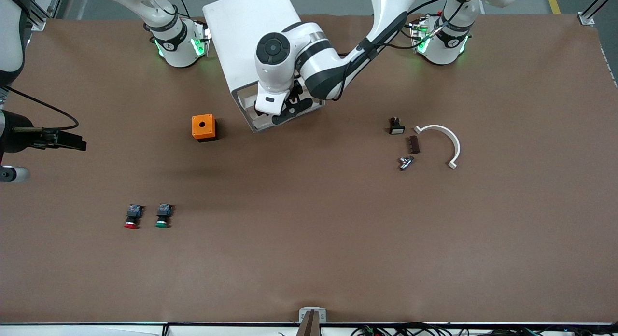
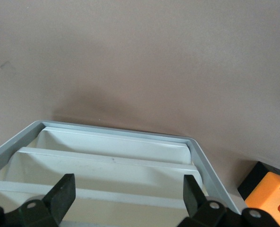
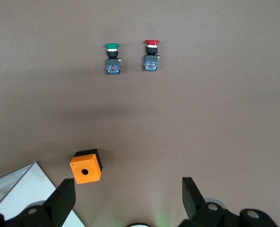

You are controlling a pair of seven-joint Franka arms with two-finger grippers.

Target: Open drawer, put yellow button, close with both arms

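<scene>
The white cabinet (image 1: 251, 36) stands between the two arm bases. The left arm reaches across from its base to the cabinet's front. My left gripper (image 1: 285, 109) hangs open over the drawer (image 1: 245, 100) and the lower drawers. In the left wrist view its fingers (image 2: 64, 194) straddle the stacked cream drawer fronts (image 2: 106, 168) without touching them. I cannot tell how far the drawer is pulled out. The yellow button is out of view. My right gripper (image 3: 125, 198) is open and empty, high over the table near its own base, and shows at the left edge of the front view.
An orange box (image 1: 203, 127) with a round hole sits beside the cabinet toward the right arm's end. A red-capped button (image 1: 132, 217) and a green-capped button (image 1: 163, 216) lie nearer the front camera. Small parts (image 1: 408, 152) and a white arc (image 1: 446, 143) lie toward the left arm's end.
</scene>
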